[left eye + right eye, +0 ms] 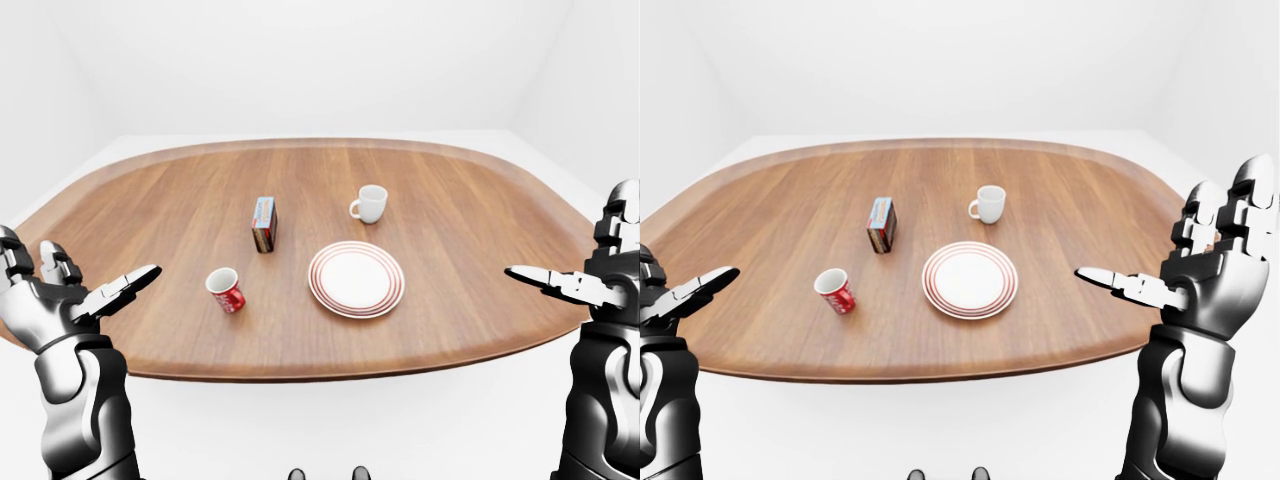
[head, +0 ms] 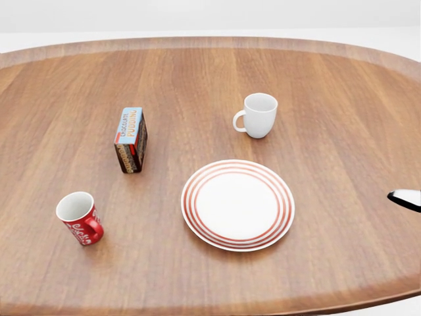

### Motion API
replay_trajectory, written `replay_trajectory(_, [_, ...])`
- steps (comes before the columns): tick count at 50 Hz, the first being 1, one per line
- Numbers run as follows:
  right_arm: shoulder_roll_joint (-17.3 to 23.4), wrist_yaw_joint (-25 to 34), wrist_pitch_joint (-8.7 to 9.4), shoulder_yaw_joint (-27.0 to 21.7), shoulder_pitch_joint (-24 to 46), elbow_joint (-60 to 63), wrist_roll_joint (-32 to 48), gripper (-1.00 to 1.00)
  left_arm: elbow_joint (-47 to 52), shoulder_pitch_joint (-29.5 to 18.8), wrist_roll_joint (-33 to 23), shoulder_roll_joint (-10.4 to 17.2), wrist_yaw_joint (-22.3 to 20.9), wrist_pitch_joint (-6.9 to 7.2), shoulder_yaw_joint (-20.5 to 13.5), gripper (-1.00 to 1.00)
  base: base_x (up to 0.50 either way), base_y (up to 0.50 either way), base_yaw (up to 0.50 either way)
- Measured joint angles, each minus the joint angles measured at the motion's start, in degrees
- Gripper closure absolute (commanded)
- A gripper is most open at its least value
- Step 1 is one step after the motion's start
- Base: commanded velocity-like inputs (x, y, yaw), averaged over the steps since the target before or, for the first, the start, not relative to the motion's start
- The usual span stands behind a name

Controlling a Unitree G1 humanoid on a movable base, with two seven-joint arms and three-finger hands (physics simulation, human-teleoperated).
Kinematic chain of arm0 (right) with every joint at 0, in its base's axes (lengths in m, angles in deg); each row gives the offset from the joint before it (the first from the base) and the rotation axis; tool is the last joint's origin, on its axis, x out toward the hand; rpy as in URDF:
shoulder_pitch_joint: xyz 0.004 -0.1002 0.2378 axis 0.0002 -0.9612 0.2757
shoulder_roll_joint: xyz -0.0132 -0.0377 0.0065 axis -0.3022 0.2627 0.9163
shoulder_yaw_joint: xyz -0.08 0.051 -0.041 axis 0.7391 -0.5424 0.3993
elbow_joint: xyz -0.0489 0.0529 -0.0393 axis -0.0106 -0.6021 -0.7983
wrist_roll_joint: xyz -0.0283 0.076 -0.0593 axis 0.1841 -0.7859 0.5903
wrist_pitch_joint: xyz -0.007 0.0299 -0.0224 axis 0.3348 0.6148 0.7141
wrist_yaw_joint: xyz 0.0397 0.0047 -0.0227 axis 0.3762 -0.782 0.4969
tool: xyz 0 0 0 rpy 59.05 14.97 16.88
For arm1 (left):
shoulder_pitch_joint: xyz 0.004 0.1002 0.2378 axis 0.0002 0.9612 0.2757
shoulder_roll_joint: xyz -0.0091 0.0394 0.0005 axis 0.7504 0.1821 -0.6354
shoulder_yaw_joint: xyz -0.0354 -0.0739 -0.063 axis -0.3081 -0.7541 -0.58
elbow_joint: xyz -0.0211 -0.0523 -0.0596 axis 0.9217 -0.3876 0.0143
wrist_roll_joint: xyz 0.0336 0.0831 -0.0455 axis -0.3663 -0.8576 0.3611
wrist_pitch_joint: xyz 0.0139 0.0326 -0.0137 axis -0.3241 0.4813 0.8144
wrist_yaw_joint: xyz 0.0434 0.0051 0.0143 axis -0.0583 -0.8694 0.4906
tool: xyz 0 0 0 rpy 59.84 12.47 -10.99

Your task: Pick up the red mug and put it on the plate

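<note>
**A:** Here we are over the wooden table (image 2: 342, 79), and the plate (image 2: 237, 205) with its red rings sits right in the middle of the head view. Let's use it as our marker. Where's the red mug (image 2: 80, 218)?

**B:** Off to the plate's left in the head view and slightly lower, well apart from it, upright on the wood, mouth tipped a touch toward the camera, white inside, handle on its lower right.

**A:** And the other items?

**B:** A white mug (image 2: 258, 114) stands above the plate, a little to the right, handle pointing left. Up and left of the plate stands a pudding box (image 2: 131, 140), upright on a narrow end, between the two mugs but touching neither.

**A:** Hands, then. The left hand (image 1: 50, 295)?

**B:** Far left of the plate in the left-eye view, hanging over the table's edge, fingers spread wide, holding nothing, one finger stretched toward the red mug.

**A:** And the right hand (image 1: 1205, 270)?

**B:** Same story on the opposite side in the right-eye view: splayed open and empty, fingers raised, thumb aimed in toward the plate, well clear of it.
</note>
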Motion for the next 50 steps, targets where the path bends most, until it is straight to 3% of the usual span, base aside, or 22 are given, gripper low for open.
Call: replay_trajectory(50, [0.04, 0.25, 0.00, 0.34, 0.15, -0.81, 0.32, -1.00, 0.14, -0.21, -0.11, -0.09, 0.10, 0.00, 0.09, -1.00, 0.28, 0.00, 0.00])
